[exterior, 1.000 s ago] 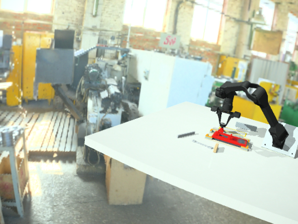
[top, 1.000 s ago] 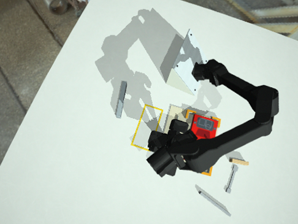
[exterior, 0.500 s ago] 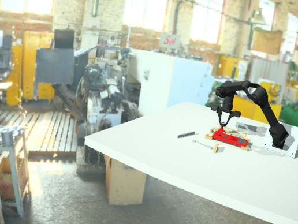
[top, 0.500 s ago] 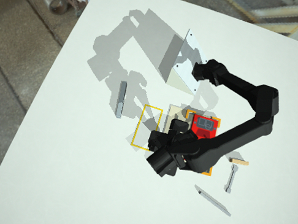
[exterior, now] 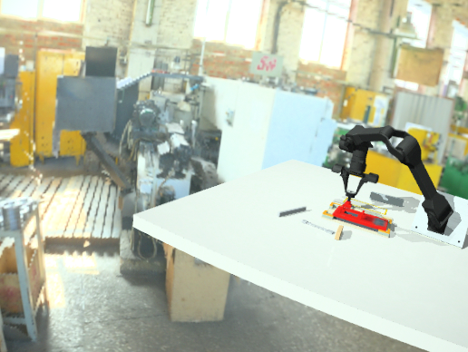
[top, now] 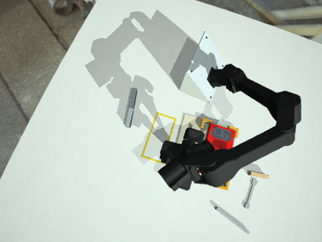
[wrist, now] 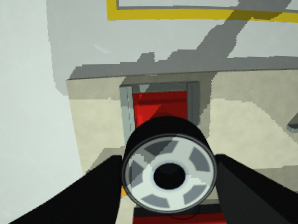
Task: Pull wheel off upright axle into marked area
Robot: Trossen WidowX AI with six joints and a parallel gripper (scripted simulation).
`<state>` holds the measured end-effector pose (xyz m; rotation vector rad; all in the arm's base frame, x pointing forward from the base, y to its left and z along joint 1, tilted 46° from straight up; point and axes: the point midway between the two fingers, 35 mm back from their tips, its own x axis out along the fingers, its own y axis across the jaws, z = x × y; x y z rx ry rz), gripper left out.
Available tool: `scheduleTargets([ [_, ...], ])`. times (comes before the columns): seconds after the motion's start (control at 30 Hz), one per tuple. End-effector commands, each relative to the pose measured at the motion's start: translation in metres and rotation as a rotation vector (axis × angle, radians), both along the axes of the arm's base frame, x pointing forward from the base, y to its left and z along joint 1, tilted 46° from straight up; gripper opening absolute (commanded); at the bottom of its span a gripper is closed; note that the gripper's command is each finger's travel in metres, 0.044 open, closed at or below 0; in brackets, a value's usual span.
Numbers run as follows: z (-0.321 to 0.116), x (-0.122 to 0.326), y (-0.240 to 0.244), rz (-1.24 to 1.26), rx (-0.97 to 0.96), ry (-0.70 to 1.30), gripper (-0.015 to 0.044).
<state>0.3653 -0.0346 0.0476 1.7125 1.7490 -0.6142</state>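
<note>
The wheel (wrist: pixel 146 179), with a black tyre and a pale spoked hub, is between the two black fingers in the wrist view. My gripper (wrist: pixel 168 164) (exterior: pixel 349 198) is shut on it, above the red part (wrist: pixel 160 106) (top: pixel 217 145) (exterior: pixel 337 213) and its beige board (wrist: pixel 100 112) (top: pixel 189 119). The hub hole looks dark; the upright axle is not visible, and I cannot tell how far the wheel is clear of it. The marked area, a yellow outline (top: pixel 150 134) (wrist: pixel 150 15), lies beside the board. The arm hides the fingertips in the top view.
A grey bar (top: pixel 131 107) lies beyond the yellow outline. A wooden block (top: pixel 258 174) (exterior: pixel 339 232), a thin metal tool (top: pixel 250 193) and a pen-like rod (top: pixel 232 220) (exterior: pixel 292 211) lie on the board's other side. The arm stands on a sloped pale mount (top: pixel 199 68).
</note>
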Motion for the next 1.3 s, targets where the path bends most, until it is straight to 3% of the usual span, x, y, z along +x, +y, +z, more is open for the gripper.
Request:
scheduleTargets([
  [0.0, 0.002, 0.001, -0.004, 0.0, -0.007, -0.007, 0.0],
  [1.27, 0.022, -0.001, -0.024, -0.003, -0.007, -0.007, 0.0],
])
